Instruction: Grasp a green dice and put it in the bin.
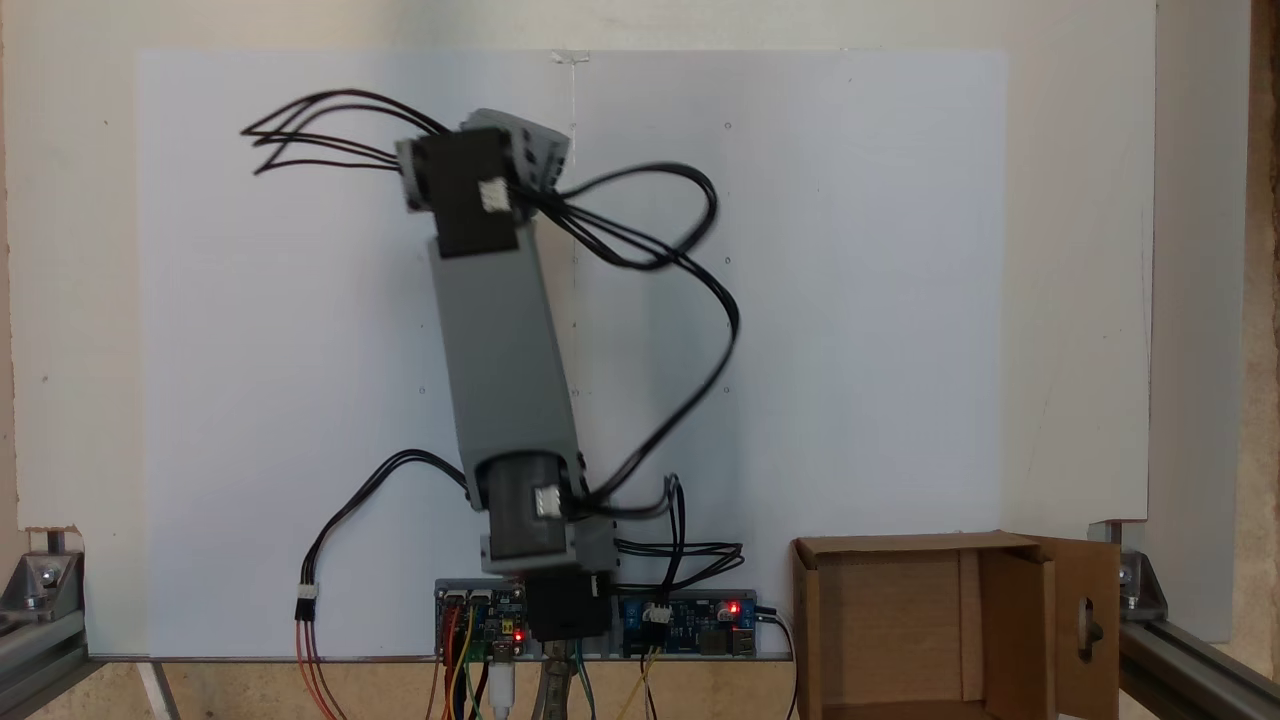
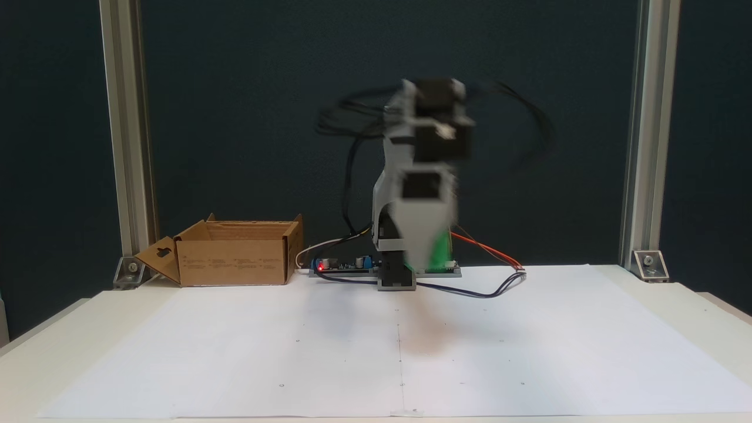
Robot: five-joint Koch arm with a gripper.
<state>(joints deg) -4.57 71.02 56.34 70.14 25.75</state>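
While the arm (image 2: 420,194) hangs blurred above the white paper (image 2: 294,352), a green patch by the gripper (image 2: 432,252) suggests it carries the dice (image 2: 437,254); its grip is shut; the box (image 2: 235,252) sits well apart.

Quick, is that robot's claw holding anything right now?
Gripper: blurred by motion, with a patch of bright green at the fingers; it is shut on something.

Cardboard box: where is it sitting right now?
The cardboard box sits in the bottom-right corner of a fixed view, just right of the circuit boards at the arm's base; in the other fixed view it stands at left, beside the aluminium post.
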